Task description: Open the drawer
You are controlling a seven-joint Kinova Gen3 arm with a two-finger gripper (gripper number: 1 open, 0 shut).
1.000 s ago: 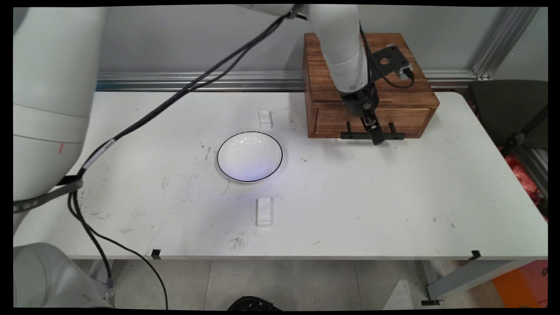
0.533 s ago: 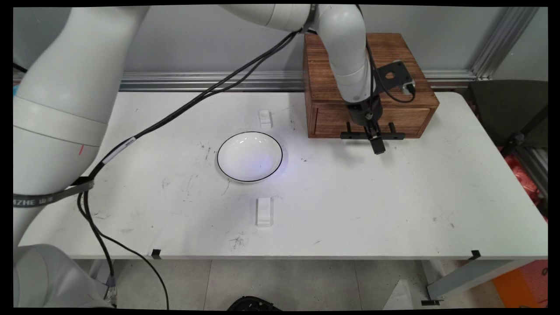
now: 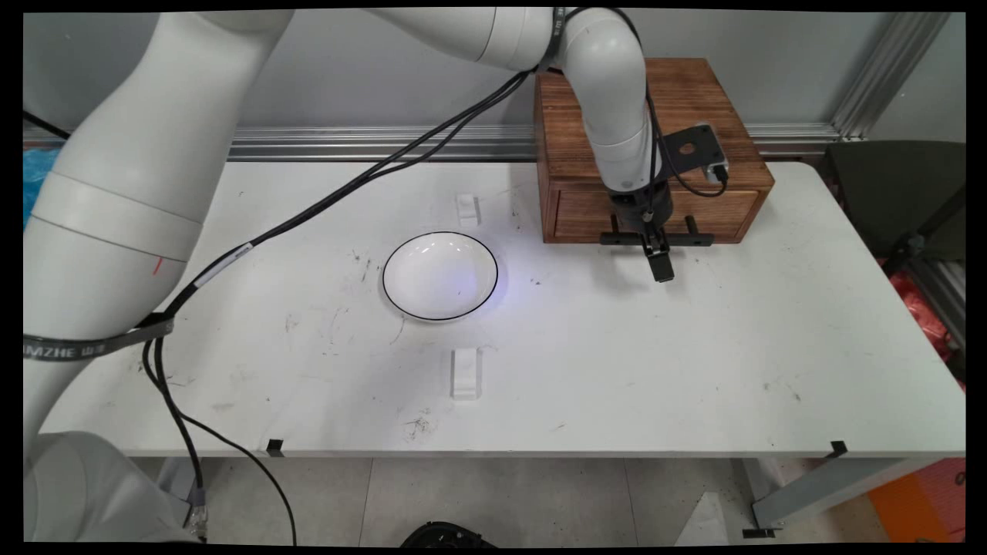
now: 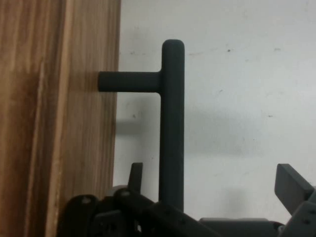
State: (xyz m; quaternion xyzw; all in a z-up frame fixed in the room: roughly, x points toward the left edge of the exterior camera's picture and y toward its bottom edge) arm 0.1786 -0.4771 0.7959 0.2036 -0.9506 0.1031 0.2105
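A brown wooden box (image 3: pixel 655 123) with one drawer (image 3: pixel 655 213) stands at the back right of the table. The drawer front sits flush with the box and carries a black bar handle (image 3: pixel 617 240). My gripper (image 3: pixel 661 270) points down just in front of that handle, near its middle, with its tips low over the table. In the hand view the drawer front (image 4: pixel 59 123) fills the left side. The handle bar (image 4: pixel 172 123) runs up the picture between my open fingers, close to the left fingertip (image 4: pixel 136 174) and far from the right one (image 4: pixel 292 183). My gripper (image 4: pixel 215 180) holds nothing.
A white bowl with a thin black rim (image 3: pixel 440 275) sits mid-table, left of the box. Two small white blocks lie on the table, one behind the bowl (image 3: pixel 467 209) and one in front of it (image 3: pixel 466 373). A dark chair (image 3: pixel 902 200) stands beyond the table's right end.
My gripper has moved mainly down, staying close to the handle bar. The drawer and handle have stayed where they were.
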